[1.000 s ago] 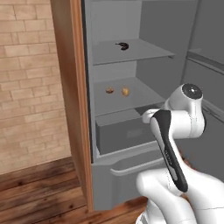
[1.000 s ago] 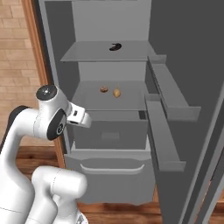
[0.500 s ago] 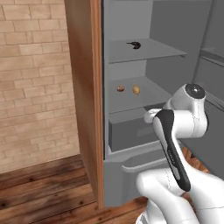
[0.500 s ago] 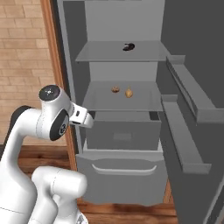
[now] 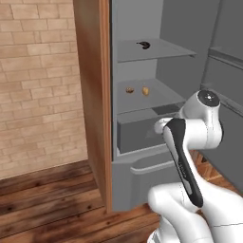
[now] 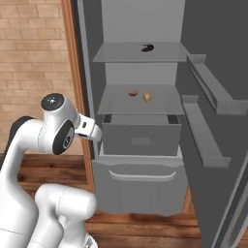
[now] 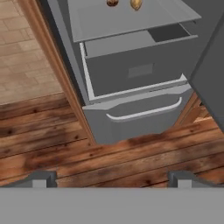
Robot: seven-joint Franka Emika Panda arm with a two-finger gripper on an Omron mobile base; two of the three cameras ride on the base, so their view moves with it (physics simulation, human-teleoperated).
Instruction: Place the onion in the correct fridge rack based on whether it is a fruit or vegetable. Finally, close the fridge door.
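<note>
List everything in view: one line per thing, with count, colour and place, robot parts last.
onion: 1, golden-brown, middle fridge rack, right of its neighbour
rounder brown item: 1, brown, same rack
dark curved item: 1, black, upper shelf
drawer box: 1, grey, under the middle rack
lower drawer front: 1, grey, curved handle, fridge bottom
fridge door: 1, grey, swung open at right
brick wall: tan, left
wood floor: brown
gripper: 1, dark tips, open, above the floor

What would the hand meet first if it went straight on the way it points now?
Probably the wooden floor just in front of the bottom drawer of the fridge. The open hand aims down there with nothing between, though depth is hard to judge.
</note>
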